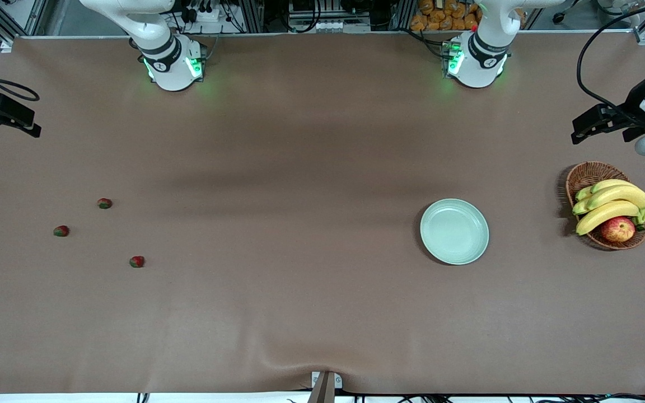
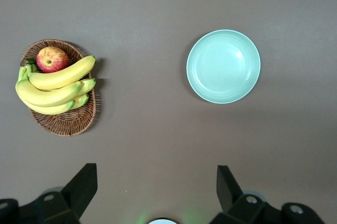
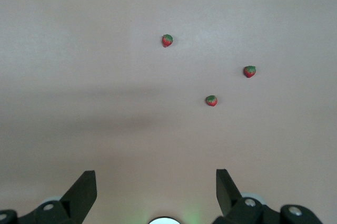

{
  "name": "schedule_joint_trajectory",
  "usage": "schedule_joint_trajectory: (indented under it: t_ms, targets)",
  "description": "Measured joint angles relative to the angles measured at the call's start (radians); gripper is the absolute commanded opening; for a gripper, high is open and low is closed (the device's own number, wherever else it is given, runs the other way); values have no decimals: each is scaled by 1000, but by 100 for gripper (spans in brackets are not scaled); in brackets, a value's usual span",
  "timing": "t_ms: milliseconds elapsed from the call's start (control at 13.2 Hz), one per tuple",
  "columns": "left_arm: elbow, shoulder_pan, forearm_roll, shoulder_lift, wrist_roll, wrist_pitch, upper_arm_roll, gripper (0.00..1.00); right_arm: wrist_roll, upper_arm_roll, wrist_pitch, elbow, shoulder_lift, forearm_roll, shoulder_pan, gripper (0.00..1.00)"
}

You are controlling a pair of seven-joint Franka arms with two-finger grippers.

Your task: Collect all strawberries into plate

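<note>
Brown tabletop: right hand [image 3: 152,195], spread wide, views three strawberries [image 3: 211,100]; left hand [image 2: 155,195], also wide, views plate [image 2: 223,66].

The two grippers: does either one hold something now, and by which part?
Nothing is held. The left gripper and the right gripper are both open; the three strawberries lie on the table.

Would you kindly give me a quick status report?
Left pincer and right pincer open, raised, waiting. Three strawberries on table; plate empty. Nothing obstructing.

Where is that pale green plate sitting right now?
The plate lies on the table toward the left arm's end, beside the wicker fruit basket. It holds nothing, and the three strawberries are at the right arm's end.
</note>
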Motion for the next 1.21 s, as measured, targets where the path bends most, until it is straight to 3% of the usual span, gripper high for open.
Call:
schedule_joint_trajectory:
  t_ms: [605, 832, 1210]
  targets:
    - [0, 0, -2, 0, 0, 0, -1, 100, 0, -2, 49, -3, 41, 0, -1, 100]
    - [0, 0, -7, 1, 0, 0, -1, 100, 0, -3, 111, -5, 127, 0, -1, 100]
    - [-1, 0, -7, 4, 0, 3, -1, 100, 1, -6, 345, -9, 323, 1, -6, 100]
